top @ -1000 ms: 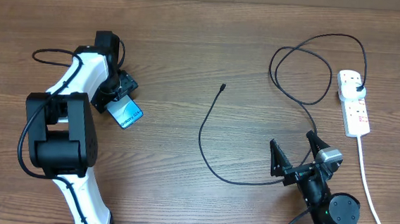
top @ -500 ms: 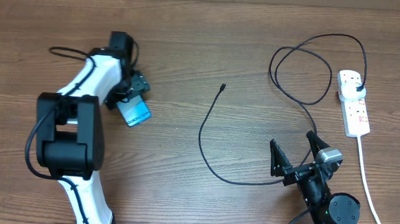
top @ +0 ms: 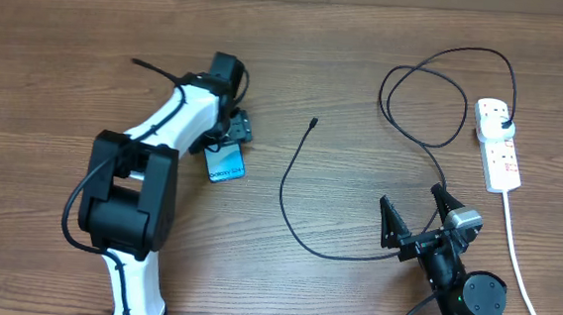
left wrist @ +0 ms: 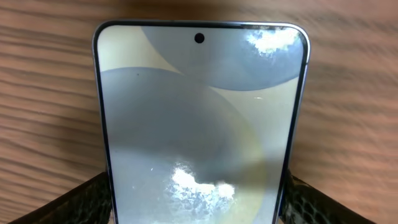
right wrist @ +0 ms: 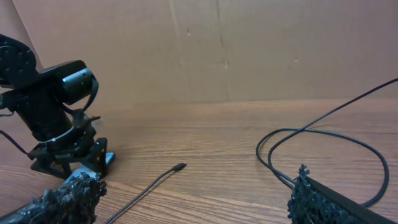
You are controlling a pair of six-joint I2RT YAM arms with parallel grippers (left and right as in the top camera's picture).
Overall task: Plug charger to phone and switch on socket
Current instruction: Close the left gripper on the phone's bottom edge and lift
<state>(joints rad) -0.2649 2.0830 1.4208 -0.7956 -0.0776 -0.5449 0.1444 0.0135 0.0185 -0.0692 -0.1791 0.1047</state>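
Phone (top: 227, 166) was found left of table centre, screen up, at about 8 o'clock from the connector tip (top: 313, 124) and well apart from it. It was gripped across its width by the left gripper (top: 229, 146). In the left wrist view both long edges of the phone (left wrist: 199, 124) were pressed by the fingers (left wrist: 81, 202), with its camera-hole end pointed away from the gripper. Whether it was resting on the table (top: 370, 35) or lifted could not be told.

Charger cable (top: 283, 182) was laid from the tip toward 6 o'clock, curved past the right gripper (top: 414, 218), then looped up toward 1 o'clock. Its plug (top: 503, 123) was seated in the 12 o'clock end of the power strip (top: 500, 158). The strip was set at the table's 3 o'clock edge, with its white cord (top: 520, 259) run down toward 5 o'clock. Switch state could not be read.

The right gripper was parked at 5 o'clock, jaws spread wide, gripping nothing. The tip (right wrist: 180, 167) was seen ahead of it in the right wrist view, flat on the wood.
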